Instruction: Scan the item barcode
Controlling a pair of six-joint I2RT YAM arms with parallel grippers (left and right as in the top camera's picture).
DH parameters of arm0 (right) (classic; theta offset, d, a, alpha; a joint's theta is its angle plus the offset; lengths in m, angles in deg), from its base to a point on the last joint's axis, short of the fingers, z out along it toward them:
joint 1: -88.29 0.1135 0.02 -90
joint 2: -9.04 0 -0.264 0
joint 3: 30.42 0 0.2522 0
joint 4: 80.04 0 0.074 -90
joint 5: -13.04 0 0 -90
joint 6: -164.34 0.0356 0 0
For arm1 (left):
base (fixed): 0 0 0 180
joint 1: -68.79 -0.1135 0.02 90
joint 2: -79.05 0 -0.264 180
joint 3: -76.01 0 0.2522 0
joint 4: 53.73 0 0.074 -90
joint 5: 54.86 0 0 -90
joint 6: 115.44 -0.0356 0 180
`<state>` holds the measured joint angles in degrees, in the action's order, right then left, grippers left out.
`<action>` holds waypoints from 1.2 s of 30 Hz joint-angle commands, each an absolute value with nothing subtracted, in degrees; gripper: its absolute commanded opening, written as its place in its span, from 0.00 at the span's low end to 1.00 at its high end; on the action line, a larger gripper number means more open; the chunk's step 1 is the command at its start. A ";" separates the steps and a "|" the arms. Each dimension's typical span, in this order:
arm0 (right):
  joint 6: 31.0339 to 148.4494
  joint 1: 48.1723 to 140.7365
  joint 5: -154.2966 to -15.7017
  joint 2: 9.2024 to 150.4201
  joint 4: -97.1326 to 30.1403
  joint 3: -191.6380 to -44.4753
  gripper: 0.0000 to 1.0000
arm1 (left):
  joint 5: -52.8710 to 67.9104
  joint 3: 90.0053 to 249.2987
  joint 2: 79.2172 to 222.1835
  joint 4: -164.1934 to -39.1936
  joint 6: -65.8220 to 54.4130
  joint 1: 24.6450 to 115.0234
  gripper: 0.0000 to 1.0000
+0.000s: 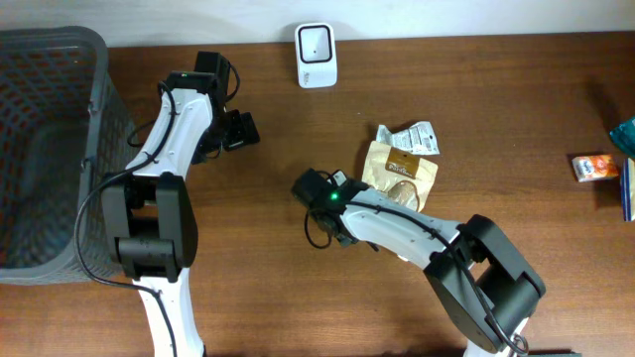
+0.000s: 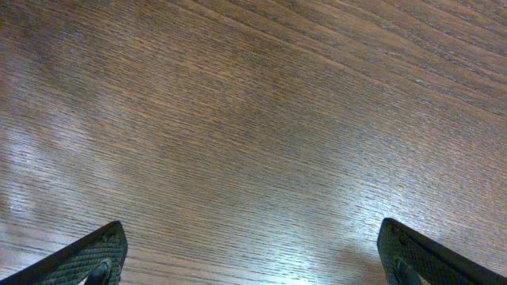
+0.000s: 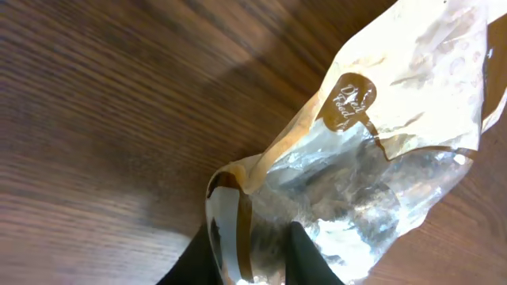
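We see the right gripper [image 3: 250,257] narrowed onto one corner of a clear and tan bag [image 3: 380,150]. The bag lies on the desk [image 3: 95,119] and stretches away ahead of the gripper. The left gripper [image 2: 253,257] stands wide open above the wood. A white scanner [image 1: 316,55] sits well apart from both.

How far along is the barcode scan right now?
Done: the right gripper is at the tan snack bag. In hand: its fingers pinch the bag's edge. To do: lifting it to the white scanner and showing the barcode. The left gripper hangs open over the table.
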<state>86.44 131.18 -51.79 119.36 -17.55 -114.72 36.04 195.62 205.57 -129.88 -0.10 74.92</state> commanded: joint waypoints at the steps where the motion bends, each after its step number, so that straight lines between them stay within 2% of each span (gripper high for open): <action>1: 89.87 130.94 -54.50 120.02 -14.40 -120.06 0.07 | 36.46 195.38 203.87 -129.92 -0.23 75.00 0.99; 3: 89.87 130.97 -54.50 120.02 -11.32 -123.60 0.04 | 36.46 195.38 203.87 -129.94 -0.23 75.00 0.99; 7: 89.87 130.94 -54.50 120.00 -8.87 -125.08 0.05 | 36.46 195.38 203.87 -129.94 -0.23 75.00 0.99; 11: 89.87 130.94 -54.48 120.06 -8.66 -124.41 0.23 | 36.46 195.38 203.87 -129.92 -0.23 75.00 0.99; 15: 89.87 130.94 -54.48 120.10 -10.23 -122.40 0.34 | 36.46 195.38 203.87 -129.92 -0.23 75.00 0.99; 33: 89.85 130.90 -58.24 120.10 -19.87 -115.25 0.34 | 36.46 195.38 203.87 -129.94 -0.23 75.00 0.99; 36: 89.89 130.90 -55.61 120.10 -21.25 -114.09 0.31 | 36.46 195.38 203.87 -129.92 -0.23 75.00 0.99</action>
<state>89.35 131.18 -57.95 119.89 -20.33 -115.53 36.04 195.62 205.57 -129.86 -0.10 74.92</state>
